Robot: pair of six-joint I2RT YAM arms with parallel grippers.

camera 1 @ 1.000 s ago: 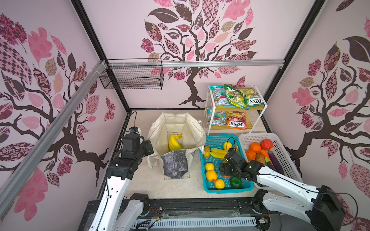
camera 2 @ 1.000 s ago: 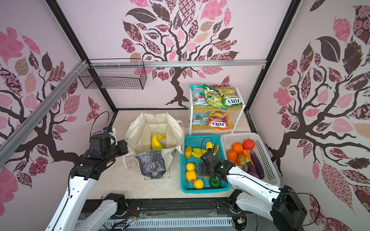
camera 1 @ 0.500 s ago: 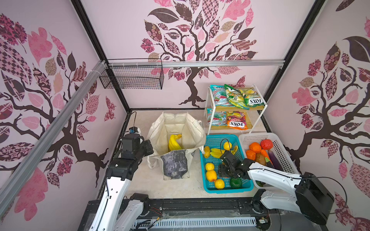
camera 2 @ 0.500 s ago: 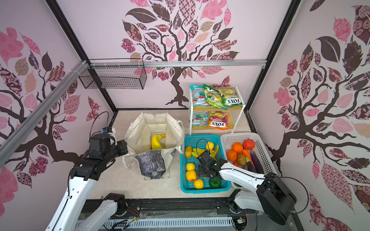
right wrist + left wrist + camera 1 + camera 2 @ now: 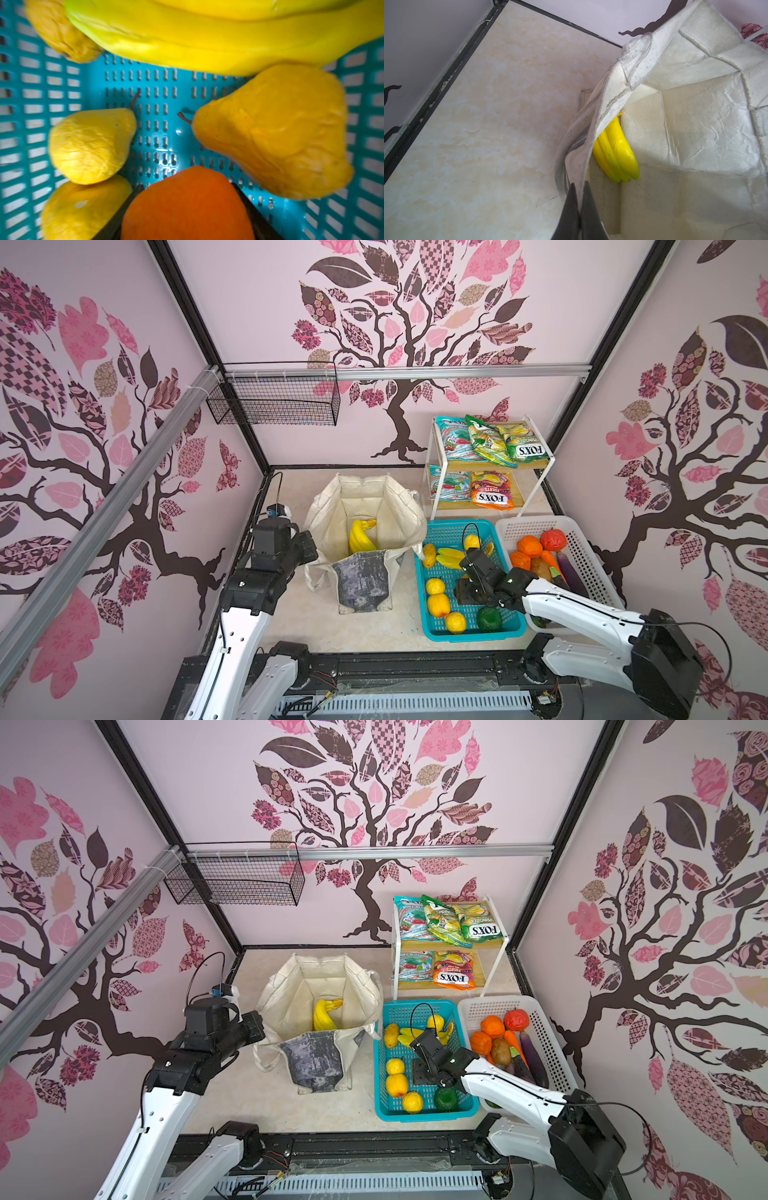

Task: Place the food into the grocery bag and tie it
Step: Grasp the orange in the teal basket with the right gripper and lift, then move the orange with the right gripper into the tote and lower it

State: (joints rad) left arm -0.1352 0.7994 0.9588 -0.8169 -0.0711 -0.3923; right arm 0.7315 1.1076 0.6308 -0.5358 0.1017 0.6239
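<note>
Both grippers are clenched: left gripper pinches the rim of the creased canvas bag, right gripper clasps a round orange in the slotted teal basket. Glossy bananas lie in the bag, on a marbled beige floor.

Bright, even light; top views bow at edges; right wrist view blurred; grocery bag shadowed inside.

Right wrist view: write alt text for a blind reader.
A round orange plastic fruit sits between the right tool's dark fingers, grip unclear, inside a teal slotted plastic basket. Wrinkled yellow plastic pears and a yellow plastic banana bunch lie nearby.
</note>
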